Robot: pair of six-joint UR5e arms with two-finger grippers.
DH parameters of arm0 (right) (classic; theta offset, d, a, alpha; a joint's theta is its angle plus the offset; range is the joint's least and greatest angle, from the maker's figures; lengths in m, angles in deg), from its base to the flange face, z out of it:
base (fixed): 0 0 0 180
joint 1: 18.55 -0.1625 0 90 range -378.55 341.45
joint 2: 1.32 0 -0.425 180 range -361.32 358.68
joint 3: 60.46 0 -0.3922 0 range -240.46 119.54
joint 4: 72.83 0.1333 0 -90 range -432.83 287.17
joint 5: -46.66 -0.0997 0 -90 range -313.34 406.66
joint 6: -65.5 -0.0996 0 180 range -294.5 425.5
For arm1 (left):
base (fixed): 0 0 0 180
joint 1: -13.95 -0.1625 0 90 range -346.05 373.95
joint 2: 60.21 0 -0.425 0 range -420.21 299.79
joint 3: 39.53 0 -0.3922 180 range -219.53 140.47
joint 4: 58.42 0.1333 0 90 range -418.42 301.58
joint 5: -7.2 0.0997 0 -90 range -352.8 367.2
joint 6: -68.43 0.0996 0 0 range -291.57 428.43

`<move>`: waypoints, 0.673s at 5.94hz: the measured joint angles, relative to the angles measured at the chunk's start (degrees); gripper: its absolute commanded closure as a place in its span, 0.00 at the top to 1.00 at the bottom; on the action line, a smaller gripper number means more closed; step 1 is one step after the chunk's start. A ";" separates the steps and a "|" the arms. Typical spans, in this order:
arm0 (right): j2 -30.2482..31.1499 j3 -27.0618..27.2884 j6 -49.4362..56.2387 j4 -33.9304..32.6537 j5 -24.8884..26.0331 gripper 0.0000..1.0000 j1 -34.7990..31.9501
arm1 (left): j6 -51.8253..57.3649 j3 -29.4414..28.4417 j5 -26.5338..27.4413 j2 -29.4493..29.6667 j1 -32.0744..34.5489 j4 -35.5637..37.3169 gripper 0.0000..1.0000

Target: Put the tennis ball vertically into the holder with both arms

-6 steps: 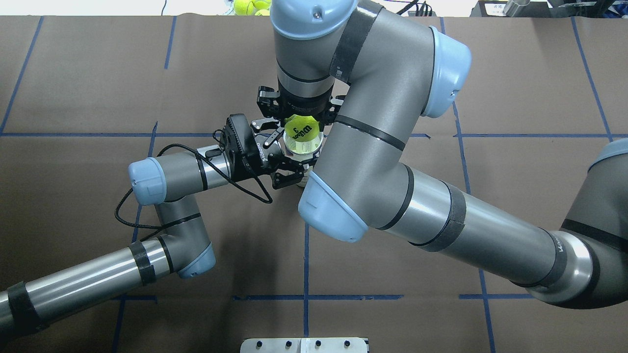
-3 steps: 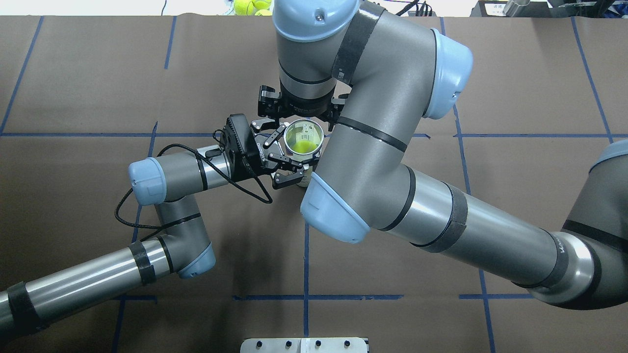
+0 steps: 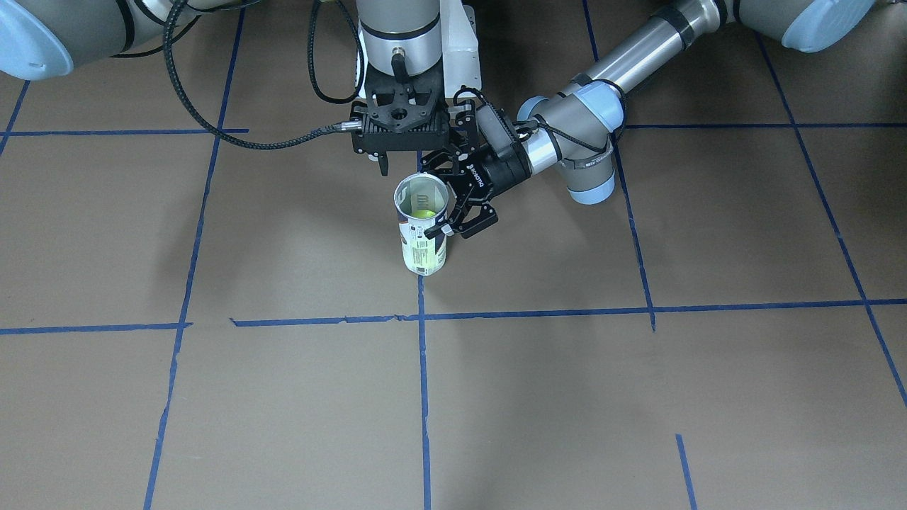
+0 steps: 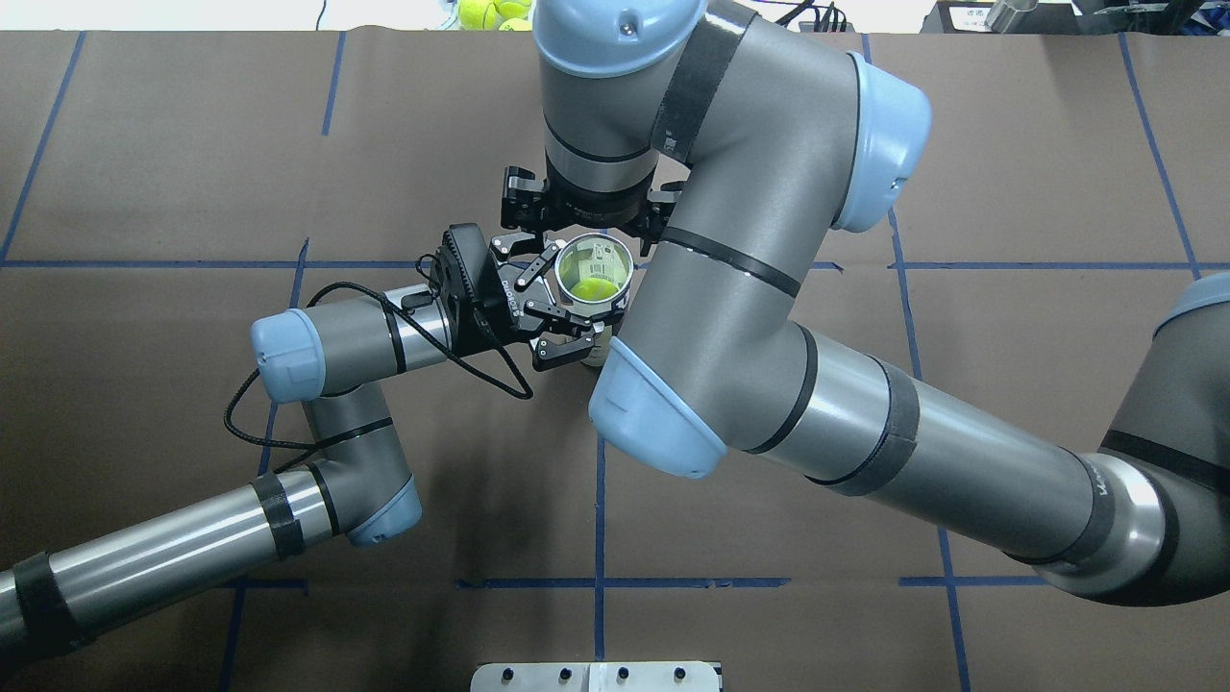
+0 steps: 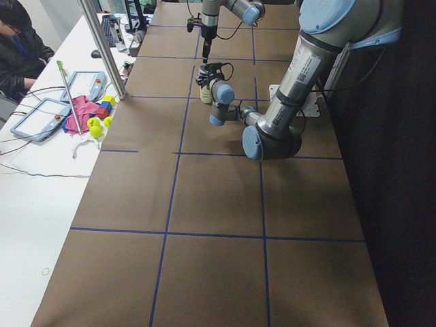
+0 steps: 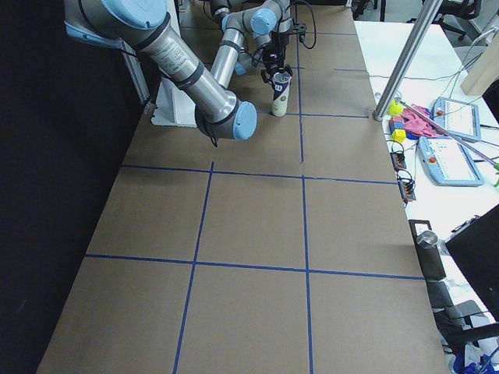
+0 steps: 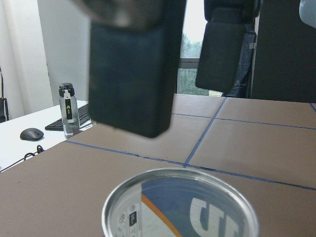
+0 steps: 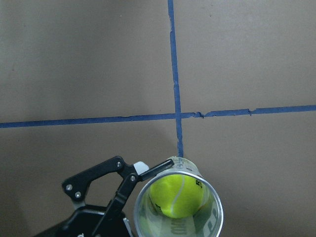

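The holder, a clear can with a white and navy label, stands upright on the brown table. It also shows in the front view. A yellow-green tennis ball lies at its bottom and is clear in the right wrist view. My left gripper is shut on the holder's side from the left. My right gripper hangs just above the can's mouth, open and empty. Its two dark fingers show above the rim in the left wrist view.
Several spare tennis balls lie beyond the table's far edge. A metal plate sits at the near edge. A side table with tablets and coloured blocks and a seated operator are off to the side.
The tennis ball has dropped from the can's mouth, where it sat between the right gripper's fingers, to the bottom. The right gripper is open above it. The left gripper has held still.
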 measured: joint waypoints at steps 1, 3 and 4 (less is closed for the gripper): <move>1.37 1.54 2.02 -0.16 -0.26 1.00 -0.56 | -0.04 0.59 0.04 0.01 0.18 -0.11 0.90; 6.21 5.49 7.75 -0.30 -2.01 1.00 -3.35 | -1.18 2.80 0.06 -0.02 0.80 -0.24 0.90; 8.78 7.04 11.46 -0.32 -3.61 1.00 -5.49 | -2.13 3.79 0.06 -0.05 1.24 -0.25 0.90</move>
